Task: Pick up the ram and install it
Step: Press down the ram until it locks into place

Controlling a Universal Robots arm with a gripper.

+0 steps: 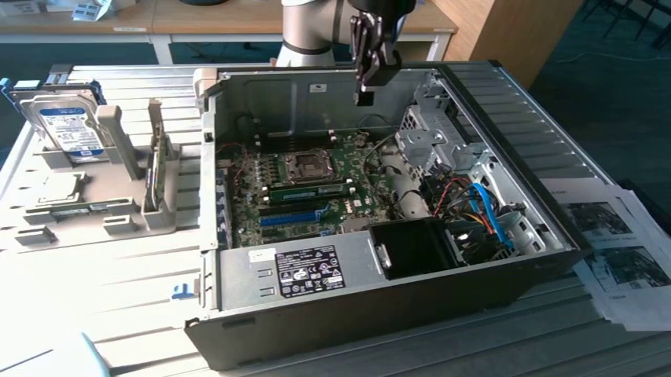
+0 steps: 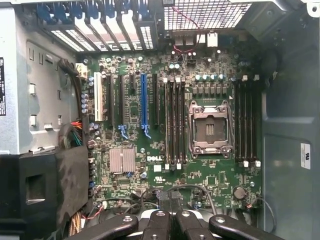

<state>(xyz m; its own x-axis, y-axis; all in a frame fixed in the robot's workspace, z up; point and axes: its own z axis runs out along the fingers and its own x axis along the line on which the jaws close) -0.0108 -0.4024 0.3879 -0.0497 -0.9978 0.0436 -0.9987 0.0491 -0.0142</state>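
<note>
On the white slatted tabletop (image 1: 115,267) lies an open computer case (image 1: 504,126). The end effector (image 1: 365,98) hangs above it, closed and empty. The ram (image 1: 311,191) sits on the motherboard (image 1: 314,177) beside the processor socket (image 1: 311,163).

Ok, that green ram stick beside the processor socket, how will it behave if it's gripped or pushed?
The ram is a thin flat board, so probably stiff and light. It stands on edge on the motherboard, so a sideways push would likely strain it rather than slide it. Bare chips suggest fragility.
</note>
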